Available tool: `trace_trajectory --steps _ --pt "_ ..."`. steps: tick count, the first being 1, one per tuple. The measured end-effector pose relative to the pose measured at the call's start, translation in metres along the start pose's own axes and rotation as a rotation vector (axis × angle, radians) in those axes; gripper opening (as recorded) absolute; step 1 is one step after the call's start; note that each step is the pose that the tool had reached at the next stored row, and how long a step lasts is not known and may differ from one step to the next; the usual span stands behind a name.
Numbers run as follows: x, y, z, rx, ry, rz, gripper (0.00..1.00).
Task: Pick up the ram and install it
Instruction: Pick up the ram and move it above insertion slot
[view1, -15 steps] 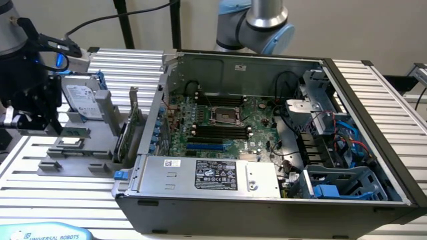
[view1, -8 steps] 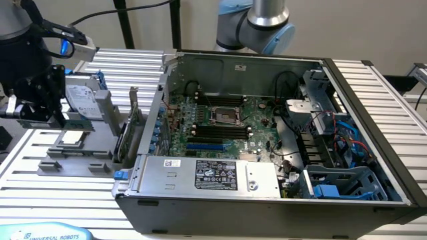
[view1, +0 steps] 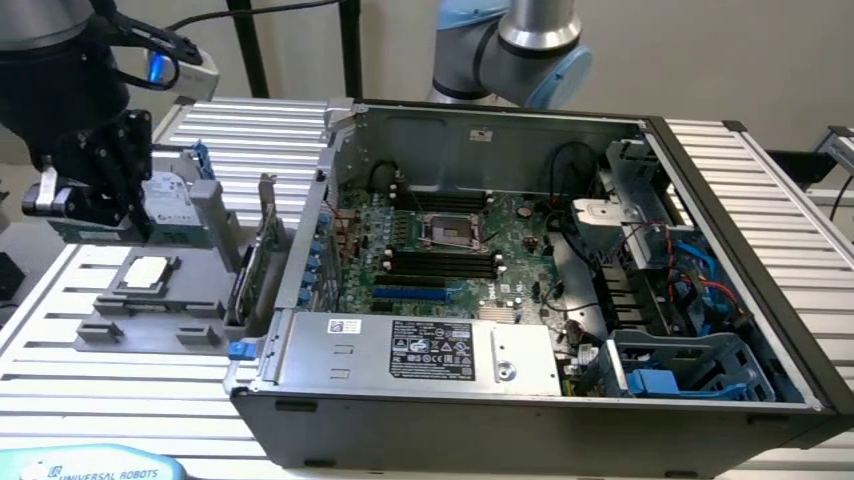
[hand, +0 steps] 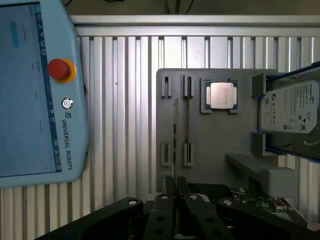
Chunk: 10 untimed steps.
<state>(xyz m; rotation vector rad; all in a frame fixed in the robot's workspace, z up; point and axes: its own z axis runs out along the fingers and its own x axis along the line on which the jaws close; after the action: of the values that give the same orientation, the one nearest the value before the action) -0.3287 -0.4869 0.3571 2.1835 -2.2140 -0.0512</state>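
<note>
The end effector (hand: 175, 182) is clenching the ram (hand: 175, 135), which is showing edge-on as a thin greenish strip running out from between the close-set jaws; it is hanging raised over the grey tray (hand: 215, 150), clear of the tray's two slot rows; in the exterior view it is hovering at the left, above the tray. The tray is lying on the ribbed bench (hand: 125, 125); a silver processor (hand: 220, 95) is sitting in a square pocket just beside the slot rows; a hard drive (hand: 290, 107) is standing in a blue-edged holder beyond the processor. A card (view1: 263, 250) is standing upright between the tray and the case (view1: 534, 410), on the tray's right in the exterior view. The case is lying open on the bench, well to the right of the ram; its motherboard (view1: 521, 225) is showing a processor socket (view1: 447, 232), with dark memory slots (view1: 434, 265) just nearer. A pale blue pendant (hand: 30, 90) is resting on the bench near the tray.
</note>
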Motion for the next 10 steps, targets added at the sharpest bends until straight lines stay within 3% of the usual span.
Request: trace_trajectory --steps 10 --pt "-0.002 -0.0357 -0.0250 -0.0002 -0.0005 0.000 0.14"
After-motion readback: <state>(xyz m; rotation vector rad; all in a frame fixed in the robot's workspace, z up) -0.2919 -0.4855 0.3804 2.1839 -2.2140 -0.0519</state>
